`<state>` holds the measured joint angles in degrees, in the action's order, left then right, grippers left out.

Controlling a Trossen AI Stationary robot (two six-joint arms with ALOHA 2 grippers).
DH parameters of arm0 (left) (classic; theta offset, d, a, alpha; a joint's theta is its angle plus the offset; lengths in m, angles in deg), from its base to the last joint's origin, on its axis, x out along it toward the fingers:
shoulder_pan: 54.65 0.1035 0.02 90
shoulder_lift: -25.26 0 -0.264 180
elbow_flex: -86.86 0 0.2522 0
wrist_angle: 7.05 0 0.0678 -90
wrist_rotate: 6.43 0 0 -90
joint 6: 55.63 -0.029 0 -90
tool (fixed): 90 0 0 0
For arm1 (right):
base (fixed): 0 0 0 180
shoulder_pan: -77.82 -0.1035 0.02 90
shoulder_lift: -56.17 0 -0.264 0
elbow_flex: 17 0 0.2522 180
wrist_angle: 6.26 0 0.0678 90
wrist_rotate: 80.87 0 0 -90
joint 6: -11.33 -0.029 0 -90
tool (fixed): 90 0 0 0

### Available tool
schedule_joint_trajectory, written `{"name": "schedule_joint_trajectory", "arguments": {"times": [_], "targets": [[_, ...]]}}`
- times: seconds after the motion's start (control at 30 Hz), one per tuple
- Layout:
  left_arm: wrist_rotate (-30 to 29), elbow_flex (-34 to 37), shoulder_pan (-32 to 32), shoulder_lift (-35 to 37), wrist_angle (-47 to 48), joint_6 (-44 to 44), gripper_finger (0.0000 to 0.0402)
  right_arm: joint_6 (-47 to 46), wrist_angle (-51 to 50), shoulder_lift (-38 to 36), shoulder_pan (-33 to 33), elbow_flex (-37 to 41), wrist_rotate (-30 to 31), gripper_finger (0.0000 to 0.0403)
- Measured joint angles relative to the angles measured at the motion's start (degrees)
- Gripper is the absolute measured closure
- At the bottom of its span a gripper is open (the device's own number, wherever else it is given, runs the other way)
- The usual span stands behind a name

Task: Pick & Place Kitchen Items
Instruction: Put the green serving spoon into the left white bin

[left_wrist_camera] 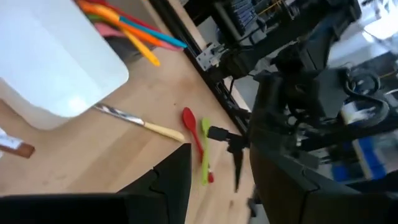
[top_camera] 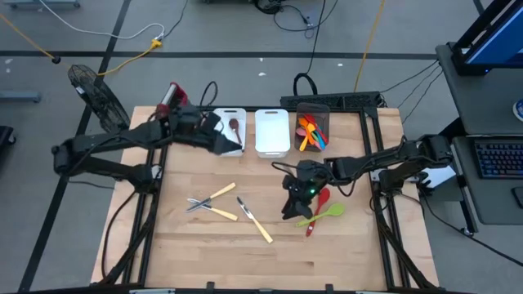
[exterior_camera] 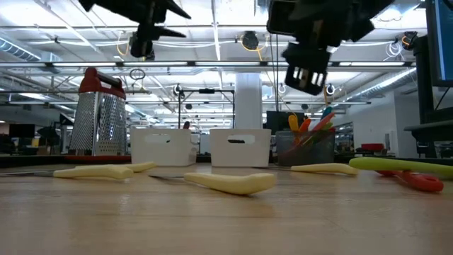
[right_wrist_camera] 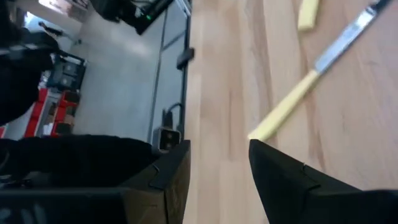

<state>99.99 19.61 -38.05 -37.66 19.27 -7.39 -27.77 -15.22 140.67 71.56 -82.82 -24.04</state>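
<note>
Lying just beside right end effector (top_camera: 292, 206): green spoon (top_camera: 323, 214), red spoon (top_camera: 319, 204).

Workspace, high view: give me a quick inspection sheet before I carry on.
Surface: wooden table.
Job's things: yellow-handled utensils; green spoon and red spoon lying loose; colourful utensils in dark bin; one utensil in left white bin.
Clutter: box grater; middle white bin.
Grippers: left gripper open above left white bin; right gripper open, empty, beside the spoons.
Cables: on floor behind the table.
Surroundings: fan, keyboard.
</note>
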Motion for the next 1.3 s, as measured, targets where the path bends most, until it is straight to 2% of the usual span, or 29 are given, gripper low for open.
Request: {"name": "schedule_joint_trajectory", "arguments": {"times": [0.13, 0.3, 0.37, 0.47, 0.57, 0.73, 0.97, 1.17, 1.3], "targets": [[-6.7, 0.0, -6.5, 0.8, 0.2, -3.8, 0.0234, 3.9, -0.4, -1.8, -2.8, 2.1, -0.2, 0.0248], [-14.4, 0.0, -13.7, 0.8, 1.5, -4.6, 0.0234, 11.9, -11.7, -4.5, -7.3, 2.6, 0.5, 0.0248], [-17.5, 0.0, -16.1, 0.8, 1.4, -4.6, 0.0234, 13.7, -19.5, -5.6, -9.2, 2.6, 3.3, 0.0248], [-20.8, 0.0, -19.2, 0.8, 1.1, -4.2, 0.0233, 15.6, -32.6, -6.7, -12.1, 2.6, 10.7, 0.0248], [-23.0, 0.0, -21.4, 0.8, 1.1, -3.9, 0.0233, 14.2, -42.7, -7.4, -14.4, 2.6, 16.6, 0.0248], [-26.0, 0.0, -23.3, 0.6, 1.1, -2.1, 0.0233, -1.4, -46.8, -8.4, -15.2, 2.6, 18.0, 0.0248], [-27.9, 0.0, -23.7, 0.6, 1.1, -2.6, 0.0233, -36.0, -47.9, -8.8, -15.5, 2.6, 15.4, 0.0248], [-29.6, 0.0, -23.7, 0.6, 2.3, -13.2, 0.0233, -44.5, -44.1, -8.8, -17.2, 2.6, 16.6, 0.0248], [-29.5, 0.0, -22.7, 0.6, 3.6, -17.8, 0.0234, -56.8, -41.4, -8.8, -17.8, 2.6, 17.1, 0.0248]]}}
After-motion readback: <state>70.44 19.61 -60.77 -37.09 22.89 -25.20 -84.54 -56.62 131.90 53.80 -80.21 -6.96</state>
